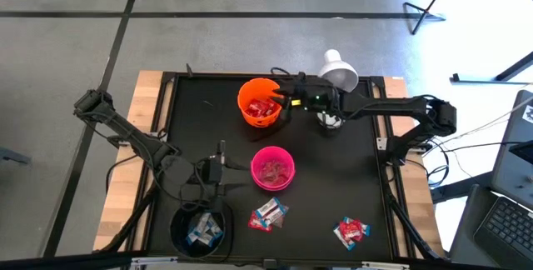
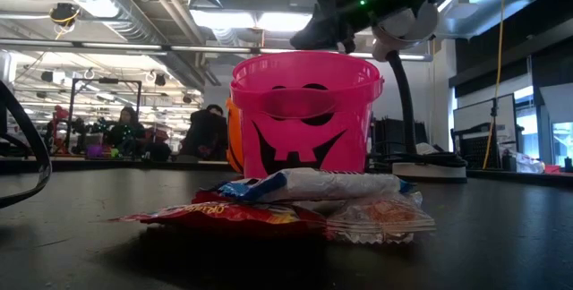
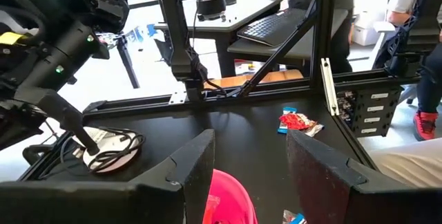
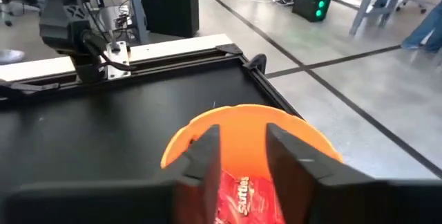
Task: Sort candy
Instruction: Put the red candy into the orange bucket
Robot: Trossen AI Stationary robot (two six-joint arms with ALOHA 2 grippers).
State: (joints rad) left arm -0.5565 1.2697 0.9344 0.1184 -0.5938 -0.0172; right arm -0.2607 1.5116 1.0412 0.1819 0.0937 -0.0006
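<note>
The black table (image 1: pixel 333 187) fills the middle of the high view; its surface is matte and flat, with a pale wooden border on the left and right sides.

The orange bowl (image 1: pixel 259 102) stands in the upper centre. It is round, of smooth plastic, and holds shiny red candy (image 1: pixel 265 108); in the right wrist view one red packet (image 4: pixel 238 198) shows white letters that seem to read "Skittles".

The pink bowl (image 1: pixel 273 168) is in the centre. In the low view it is translucent plastic with a black grinning pumpkin face printed on its wall, and it holds pinkish sweets.

The black bowl (image 1: pixel 200 230) sits at the lower left, with blue-and-white wrapped pieces inside.

A white lamp (image 1: pixel 339 72) with a round shade stands at the upper centre-right.

The right gripper (image 1: pixel 283 101) hangs over the right rim of the orange bowl; its dark fingers (image 4: pixel 202 156) are a little spread, with nothing between them, above the red packet.

The left gripper (image 1: pixel 220 155) waits left of the pink bowl, its two fingers apart and empty.

A small loose pile (image 1: pixel 268 214) of crinkly wrappers lies at the lower centre, and another (image 1: pixel 351 231) lies at the lower right.
</note>
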